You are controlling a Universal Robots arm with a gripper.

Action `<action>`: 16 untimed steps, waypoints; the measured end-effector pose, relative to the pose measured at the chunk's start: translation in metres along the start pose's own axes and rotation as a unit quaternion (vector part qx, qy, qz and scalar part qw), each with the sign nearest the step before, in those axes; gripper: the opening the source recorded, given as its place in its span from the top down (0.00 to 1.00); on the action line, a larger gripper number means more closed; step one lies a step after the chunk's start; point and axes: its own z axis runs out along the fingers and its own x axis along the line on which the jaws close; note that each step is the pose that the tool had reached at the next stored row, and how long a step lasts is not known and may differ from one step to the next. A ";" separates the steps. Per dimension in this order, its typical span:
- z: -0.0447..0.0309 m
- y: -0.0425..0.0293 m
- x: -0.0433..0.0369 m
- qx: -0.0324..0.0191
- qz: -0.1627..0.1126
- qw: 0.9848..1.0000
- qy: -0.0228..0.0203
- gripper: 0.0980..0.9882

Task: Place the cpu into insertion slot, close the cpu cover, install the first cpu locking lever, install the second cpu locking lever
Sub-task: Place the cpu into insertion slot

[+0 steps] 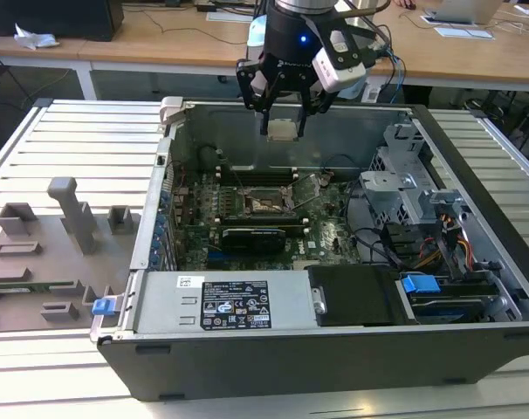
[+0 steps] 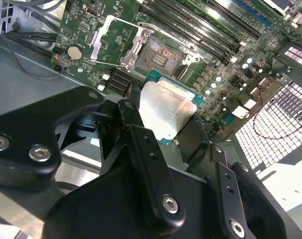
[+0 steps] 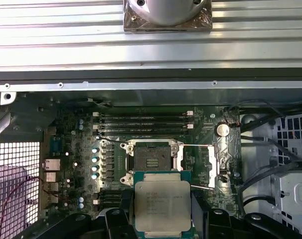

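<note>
My gripper [image 1: 283, 120] hangs above the open computer case, shut on the cpu [image 1: 283, 130], a flat square chip with a silver-grey top. In both wrist views the cpu [image 3: 162, 203] [image 2: 167, 110] sits between the black fingers [image 2: 135, 130], held well above the green motherboard [image 1: 321, 231]. The insertion slot [image 1: 266, 202] [image 3: 151, 160] [image 2: 161, 55] lies open and bare, directly below and slightly ahead of the chip. The cpu cover [image 3: 211, 167] [image 2: 115, 41] is flipped open beside the slot. Thin locking levers [image 3: 197, 145] stand released near the cover.
Metal case walls [image 1: 164, 188] ring the board. A black card [image 1: 251, 236] sits just in front of the slot, memory slots [image 3: 141, 119] behind it. A drive cage [image 1: 404, 188] and cables [image 1: 422, 249] fill the exterior view's right. A grey fixture tray [image 1: 46, 253] lies at its left.
</note>
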 end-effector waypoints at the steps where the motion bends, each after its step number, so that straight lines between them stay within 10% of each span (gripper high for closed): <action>1: 0.0012 -0.0001 0.0000 0.000 0.000 1.000 0.000 0.50; 16: 0.0106 -0.0009 -0.0002 0.000 0.000 1.000 0.000 0.50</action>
